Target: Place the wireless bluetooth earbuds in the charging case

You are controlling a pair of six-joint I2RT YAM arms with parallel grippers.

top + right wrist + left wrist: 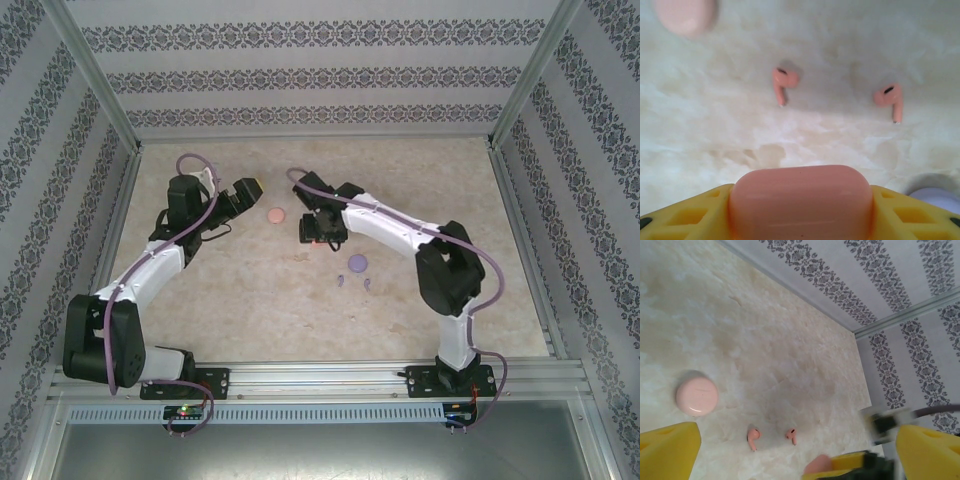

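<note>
right pincer (801, 222) gripping pink case (801, 192), earbuds (784, 81) apart

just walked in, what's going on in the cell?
Right gripper is shut on a pink case, just short of two pink buds lying loose on the table. Left gripper is open and empty, near a round pink piece. A purple case and two purple buds lie together nearby. No bud shown is in a case.

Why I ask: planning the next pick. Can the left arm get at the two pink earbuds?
Probably yes. The left gripper is open, and both pink earbuds lie bare on the table ahead. The right gripper, shut on the pink case, sits close beside them.
</note>
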